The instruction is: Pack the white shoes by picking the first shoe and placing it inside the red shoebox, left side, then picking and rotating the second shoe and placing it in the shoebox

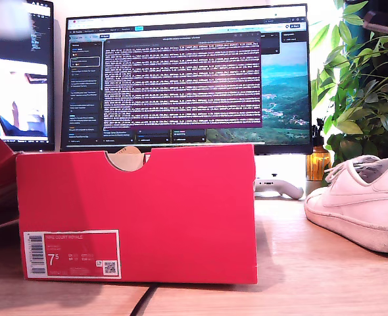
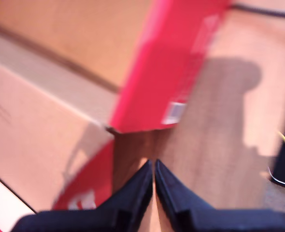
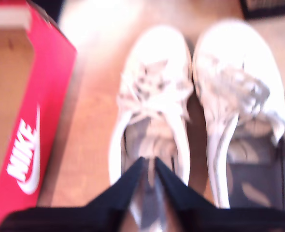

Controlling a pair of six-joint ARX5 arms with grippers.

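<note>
Lower left to middle of the exterior view: the red shoebox, standing on the wooden table. Bright red card, a half-round notch in the top edge, a white label with 7.5 down in the lower left of that view. No shoe seen inside it yet, so probably nothing packed so far.

Above one corner of the box, seen from the first wrist view: my first gripper, tips pressed together, pinching nothing. Could bump the thin box wall on the way down and push the whole box out of place.

Far right of the exterior view: one of the white shoes, toe toward the box, well apart from it. White and smooth, white laces, grey inside, sole a bit dirty.

Right over the mouth of the shoe nearer the box: my second gripper, tips almost together, holding nothing. Needs to spread first, or just pokes the lining. Second shoe lying just beside the first, maybe touching, so could get dragged along. Soft shoe edge could fold, and the heavy toe could tip down and slip out. Laces could snag too
</note>
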